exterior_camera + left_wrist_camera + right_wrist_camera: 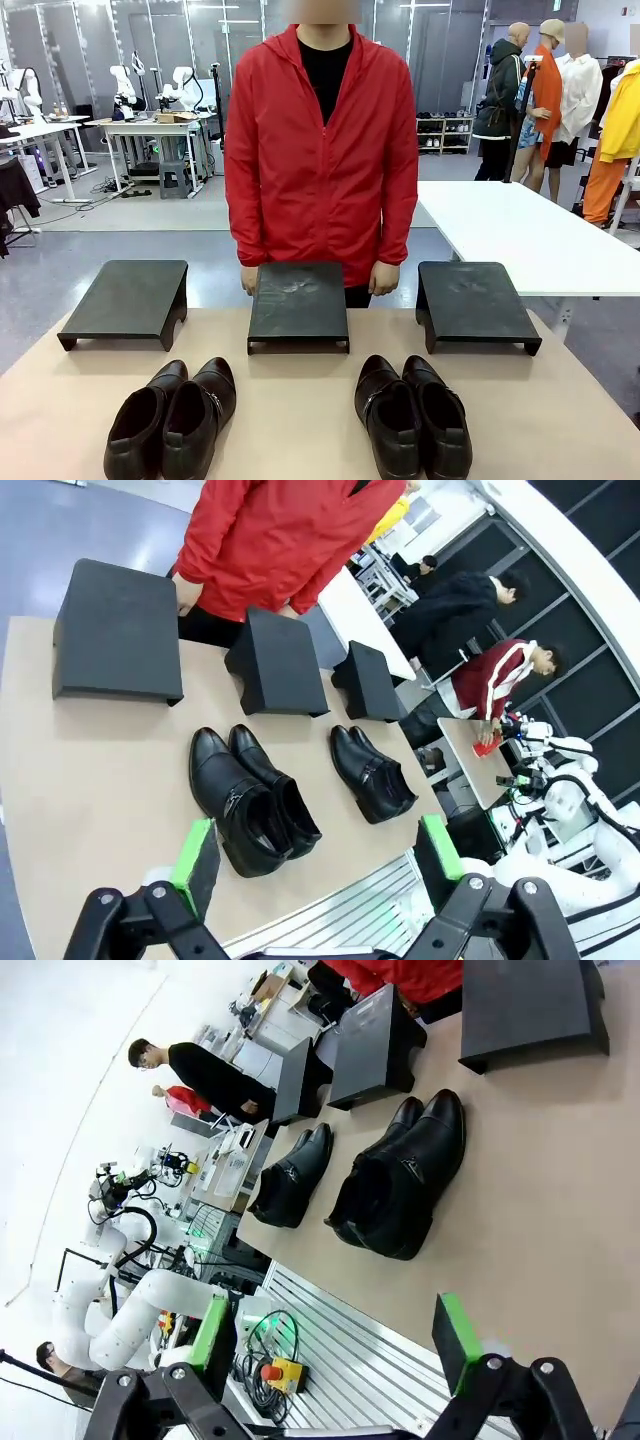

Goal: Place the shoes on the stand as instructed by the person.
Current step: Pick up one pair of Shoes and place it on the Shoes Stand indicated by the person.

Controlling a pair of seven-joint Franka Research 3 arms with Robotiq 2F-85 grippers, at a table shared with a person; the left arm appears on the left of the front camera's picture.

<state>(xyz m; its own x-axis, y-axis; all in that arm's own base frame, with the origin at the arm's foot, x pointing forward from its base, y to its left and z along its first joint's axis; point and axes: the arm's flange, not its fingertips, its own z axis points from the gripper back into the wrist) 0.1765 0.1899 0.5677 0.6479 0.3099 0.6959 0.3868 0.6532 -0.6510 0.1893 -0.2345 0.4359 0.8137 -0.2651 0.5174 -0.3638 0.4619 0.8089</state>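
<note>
Sees two pairs of black shoes near the front edge of the table, the left pair toward the near left corner and the right pair toward the near right, each pair side by side and touching, toes aimed at the far edge. Finds the left stand, middle stand and right stand in a row along the far edge, with the person just behind the middle one, a hand at each far corner. Shows the left gripper and right gripper both released, jaws spread wide, grasping nothing, back at the near edge and apart from the shoes.
</note>
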